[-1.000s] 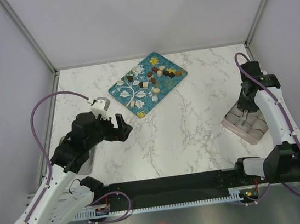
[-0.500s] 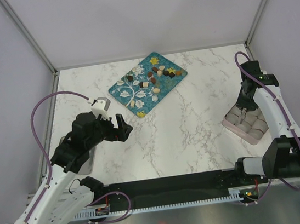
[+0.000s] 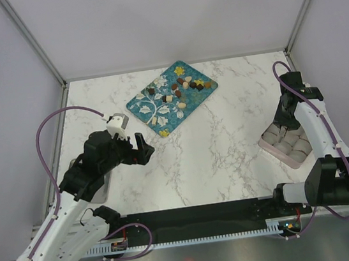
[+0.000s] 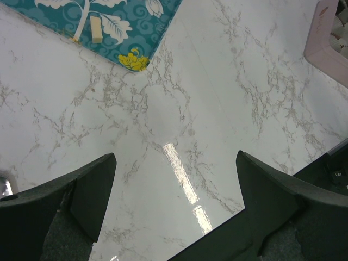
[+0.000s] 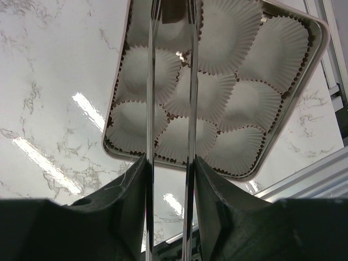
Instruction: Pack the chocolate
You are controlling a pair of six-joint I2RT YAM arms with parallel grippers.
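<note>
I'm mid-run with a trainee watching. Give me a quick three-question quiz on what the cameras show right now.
1. True or false: the left gripper is holding a chocolate.
2. What does the right gripper hold? A) tongs B) a spoon C) a brush
3. Fill in: the chocolate pieces lie on the ____ tray.

Key:
1. False. Its fingers stand open over the marble table, with nothing between them.
2. A. The tongs reach over the pink box lined with paper cups.
3. Teal.
</note>
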